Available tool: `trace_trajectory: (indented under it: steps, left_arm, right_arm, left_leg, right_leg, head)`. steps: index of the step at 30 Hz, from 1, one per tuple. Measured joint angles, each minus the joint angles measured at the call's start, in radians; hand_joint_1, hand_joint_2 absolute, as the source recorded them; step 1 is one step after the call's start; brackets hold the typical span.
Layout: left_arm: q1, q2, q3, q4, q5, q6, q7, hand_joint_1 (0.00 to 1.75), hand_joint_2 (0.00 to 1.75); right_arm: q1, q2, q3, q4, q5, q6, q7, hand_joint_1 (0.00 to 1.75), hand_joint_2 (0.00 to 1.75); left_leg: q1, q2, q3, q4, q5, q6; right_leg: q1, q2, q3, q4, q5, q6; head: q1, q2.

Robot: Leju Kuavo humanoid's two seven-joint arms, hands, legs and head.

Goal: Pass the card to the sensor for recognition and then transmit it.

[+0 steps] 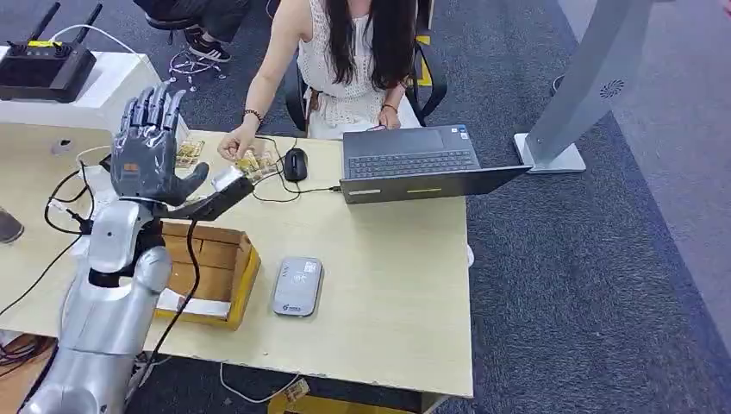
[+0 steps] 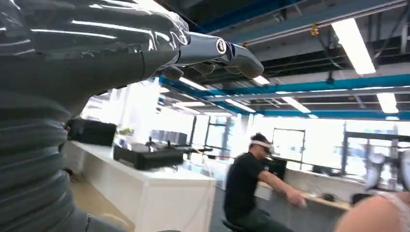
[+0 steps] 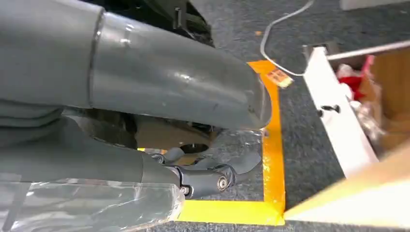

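Wooden bench [image 1: 388,285] carries the sensor [image 1: 297,286] and a laptop [image 1: 414,164]. Left hand [image 1: 153,147] raised, fingers spread, empty. Right hand [image 3: 193,125] hangs near the floor, holding nothing.

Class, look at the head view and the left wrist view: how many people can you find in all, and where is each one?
2. One person sits at the far side of the table, by the laptop. Another person sits at a distant counter in the left wrist view. Others may be hidden.
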Motion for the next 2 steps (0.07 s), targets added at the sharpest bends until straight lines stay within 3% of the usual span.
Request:
trace_trajectory:
  steps: [2]
  left_arm:
    - [0.114,0.043,0.021,-0.109,0.099,0.013,-0.061,0.0,1.75]
  right_arm:
    - [0.011,0.0,-0.015,0.0,-0.016,-0.001,-0.019,0.0,0.0]
  left_leg:
    - [0.0,0.003,0.001,-0.001,-0.001,0.0]
  right_leg:
    - [0.0,0.003,0.0,0.0,-0.001,0.0]
  head:
    - [0.0,0.0]
